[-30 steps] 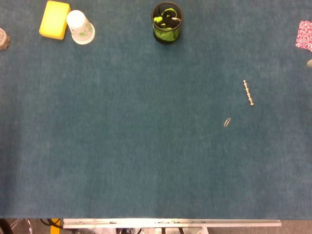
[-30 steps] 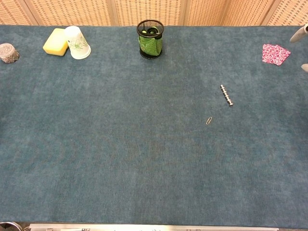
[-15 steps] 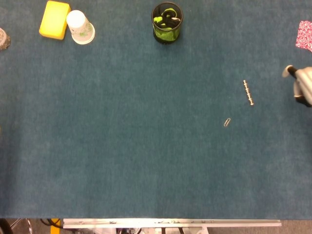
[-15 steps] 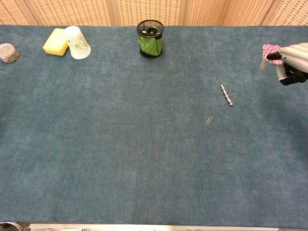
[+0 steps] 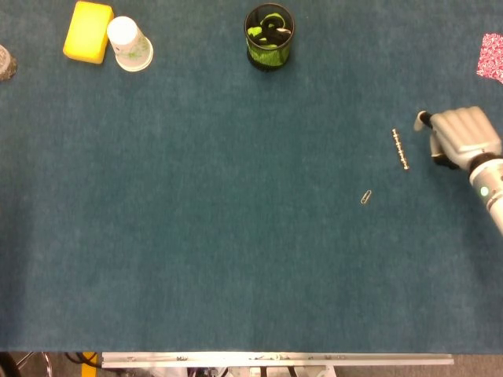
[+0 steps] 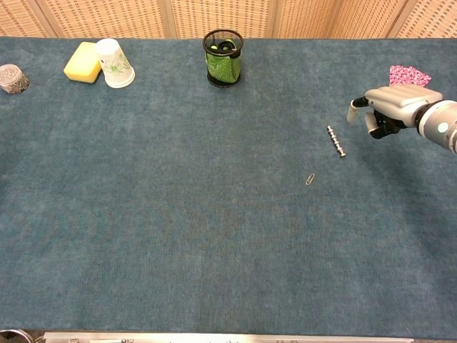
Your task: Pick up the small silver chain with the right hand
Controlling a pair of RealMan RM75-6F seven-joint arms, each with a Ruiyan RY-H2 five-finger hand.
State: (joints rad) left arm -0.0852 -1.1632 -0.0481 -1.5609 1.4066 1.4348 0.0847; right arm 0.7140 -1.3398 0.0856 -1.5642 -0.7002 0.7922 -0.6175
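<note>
Your table (image 5: 196,259) is a wide blue-felt surface, and most of what sits on it is crowded along the far edge, well away from the work. Toward the far-left corner you have a yellow sponge (image 5: 88,31) with an upside-down paper cup (image 5: 130,43) touching it; a green mesh pen holder (image 5: 269,35) stands near the middle of the far edge, and a pink patterned cloth (image 5: 491,57) lies by the far-right corner.

Your right hand (image 5: 460,135) is the thing that has changed: a second ago it was barely in sight at the right edge, and now it has come well in over the table. It holds nothing. Its fingers look curled down with the thumb set out toward the target (whether they are truly closed together I cannot tell from either view). Your left hand is not in view.

The small silver chain (image 5: 401,149) lies straight on the felt in the right half, untouched, just beside the hand on its inner side. A paper clip (image 5: 366,197) lies near the chain, toward the near edge.

So you are partway through the approach; I judge you need a little more travel inward and a descent, keeping your pinch clear of the clip.
</note>
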